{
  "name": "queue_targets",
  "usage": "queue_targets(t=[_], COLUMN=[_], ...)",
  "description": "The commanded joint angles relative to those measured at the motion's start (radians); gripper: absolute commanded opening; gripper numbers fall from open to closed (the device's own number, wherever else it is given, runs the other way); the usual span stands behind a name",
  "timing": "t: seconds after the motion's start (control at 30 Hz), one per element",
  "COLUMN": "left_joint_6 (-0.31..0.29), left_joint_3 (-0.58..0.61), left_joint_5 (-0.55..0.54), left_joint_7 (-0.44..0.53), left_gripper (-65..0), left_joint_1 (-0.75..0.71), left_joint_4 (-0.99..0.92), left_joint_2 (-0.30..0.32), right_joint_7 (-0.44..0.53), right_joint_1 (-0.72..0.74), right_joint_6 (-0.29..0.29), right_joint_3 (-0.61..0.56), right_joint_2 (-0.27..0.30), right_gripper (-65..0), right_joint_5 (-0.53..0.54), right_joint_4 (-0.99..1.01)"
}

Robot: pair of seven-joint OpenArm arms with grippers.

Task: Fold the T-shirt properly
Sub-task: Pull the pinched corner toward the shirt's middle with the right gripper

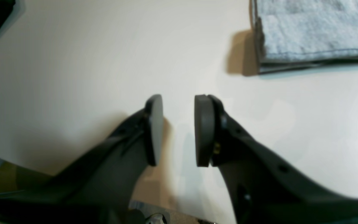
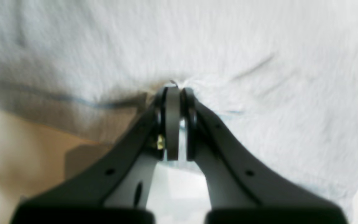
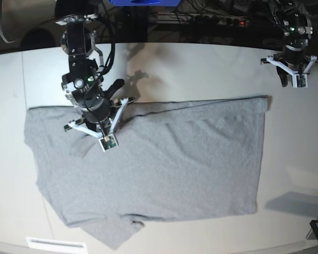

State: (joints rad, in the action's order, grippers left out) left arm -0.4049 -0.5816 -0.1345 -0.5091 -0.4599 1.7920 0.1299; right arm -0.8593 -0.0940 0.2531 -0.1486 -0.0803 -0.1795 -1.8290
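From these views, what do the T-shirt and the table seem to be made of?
T-shirt: soft knitted cloth, probably cotton, matte heather grey; it wrinkles and bunches where the right claw pinches it.
Table: smooth, hard, off-white top, likely laminate or painted board; it shows faint sheen and crisp shadows.

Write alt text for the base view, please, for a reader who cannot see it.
A grey T-shirt lies spread on a white table. The right gripper pinches the shirt near its upper left edge; the left gripper hangs open over bare table, off the shirt's corner.
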Motion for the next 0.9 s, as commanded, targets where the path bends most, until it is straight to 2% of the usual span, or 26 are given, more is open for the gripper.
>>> queue_targets(t=[0.0,0.47,0.53,0.63,0.8,0.87], left_joint_6=[0.007,0.007,0.007,0.007,0.007,0.007], left_joint_3=[-0.005,-0.007,-0.007,-0.007,-0.007,-0.007], left_joint_5=[-0.004,-0.004,-0.004,-0.004,-0.004,-0.004], left_joint_7=[0.019,0.019,0.019,0.019,0.019,0.019], left_gripper=[-47.7,-47.7,-47.7,-47.7,-47.7,-47.7], left_joint_1=[-0.003,-0.012,-0.012,-0.012,-0.012,-0.012], left_joint_4=[0.015,0.015,0.015,0.015,0.015,0.015], left_joint_2=[0.012,0.012,0.012,0.012,0.012,0.012], right_joint_7=[0.021,0.030,0.030,0.038,0.108,0.142], right_joint_1=[0.018,0.084,0.086,0.087,0.079,0.079], right_joint_6=[-0.004,-0.005,-0.030,-0.105,-0.105,-0.105], right_joint_3=[-0.012,-0.010,0.002,0.008,-0.024,-0.035], right_joint_2=[-0.005,-0.003,-0.003,-0.002,0.038,0.061], right_gripper=[-65.0,-63.4,-58.3,-47.7,-31.2,-30.5], right_joint_5=[0.004,0.002,0.002,0.002,0.002,0.002], right_joint_4=[-0.015,0.120,0.116,0.114,0.114,0.107])
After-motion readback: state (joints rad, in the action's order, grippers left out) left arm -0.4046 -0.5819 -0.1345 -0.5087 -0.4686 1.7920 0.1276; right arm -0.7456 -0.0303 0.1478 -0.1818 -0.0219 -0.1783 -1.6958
